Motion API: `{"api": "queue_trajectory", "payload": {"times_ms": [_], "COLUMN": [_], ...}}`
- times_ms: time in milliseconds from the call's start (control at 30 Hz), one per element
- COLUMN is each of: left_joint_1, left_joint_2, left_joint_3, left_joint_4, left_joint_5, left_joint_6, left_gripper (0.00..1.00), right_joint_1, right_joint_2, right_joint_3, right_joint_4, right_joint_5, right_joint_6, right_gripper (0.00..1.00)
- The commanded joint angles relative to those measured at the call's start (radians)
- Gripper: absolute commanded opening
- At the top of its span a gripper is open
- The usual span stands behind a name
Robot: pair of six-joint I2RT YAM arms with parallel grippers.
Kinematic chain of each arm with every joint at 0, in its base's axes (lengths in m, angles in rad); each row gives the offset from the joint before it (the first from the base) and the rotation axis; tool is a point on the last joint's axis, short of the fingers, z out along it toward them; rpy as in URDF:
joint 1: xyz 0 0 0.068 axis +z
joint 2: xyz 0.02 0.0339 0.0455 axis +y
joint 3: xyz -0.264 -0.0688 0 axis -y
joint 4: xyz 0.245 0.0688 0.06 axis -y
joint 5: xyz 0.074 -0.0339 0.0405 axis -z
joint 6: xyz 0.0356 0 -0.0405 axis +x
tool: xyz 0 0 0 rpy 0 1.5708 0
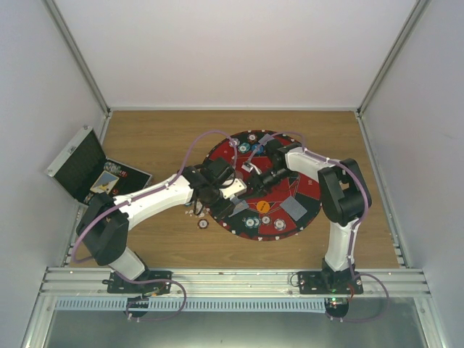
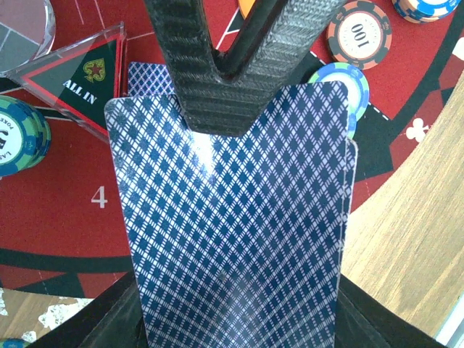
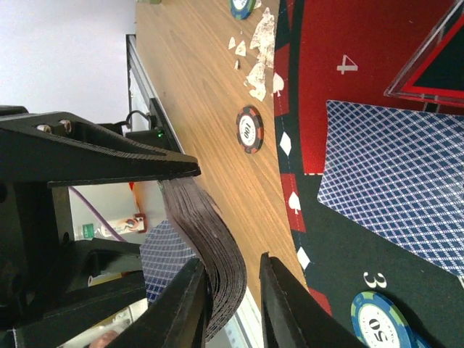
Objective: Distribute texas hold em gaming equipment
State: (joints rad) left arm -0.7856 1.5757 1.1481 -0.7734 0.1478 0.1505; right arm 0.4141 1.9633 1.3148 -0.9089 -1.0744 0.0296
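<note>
From where I stand, the left end effector [image 2: 221,138] is clenched on a thick deck of blue diamond-patterned playing cards [image 2: 239,239], one black woven-fibre finger [image 2: 217,80] pressing on the top card and the deck fanning out toward the wrist. It hangs over the large round red-and-black numbered mat [image 2: 58,225], near the mat's rim by the wooden table [image 3: 203,72]. The right end effector [image 3: 230,272] has its two fingers either side of the deck's bowed free edge; I cannot tell whether they are pinching it. Just beyond the left end effector lie a clear triangular "ALL IN" marker [image 2: 80,80] and a black and orange-red chip marked 100 [image 2: 359,32]. Beside the right end effector a single blue-backed card [image 3: 391,174] lies flat on the mat, and a teal chip marked 50 [image 3: 380,319] sits close by.
</note>
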Motion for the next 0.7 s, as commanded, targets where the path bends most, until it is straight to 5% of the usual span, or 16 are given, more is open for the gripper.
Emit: {"api": "queue_trajectory", "payload": {"times_ms": [0,167,667], "left_joint_1": [-0.004,-0.004,-0.004], "left_joint_2": [-0.007,-0.005,-0.009], "left_joint_3": [0.009,0.009,-0.001], "left_joint_4": [0.034,0.034,0.033], "left_joint_5": [-0.005,-0.010,-0.031], "left_joint_6": [0.012,0.012,0.013], "left_gripper": [0.53,0.53,0.53], "right_joint_1": [-0.016,-0.016,-0.097], "right_joint_2": [-0.033,-0.048,-0.099], "right_joint_3": [-0.005,-0.012,-0.011], "right_joint_4": [-0.015,-0.011,0.015], "right_joint_5": [-0.013,-0.036,-0.020], "right_joint_6": [-0.025,-0.025,0.007], "right_gripper": [0.18,0.01,0.01]}}
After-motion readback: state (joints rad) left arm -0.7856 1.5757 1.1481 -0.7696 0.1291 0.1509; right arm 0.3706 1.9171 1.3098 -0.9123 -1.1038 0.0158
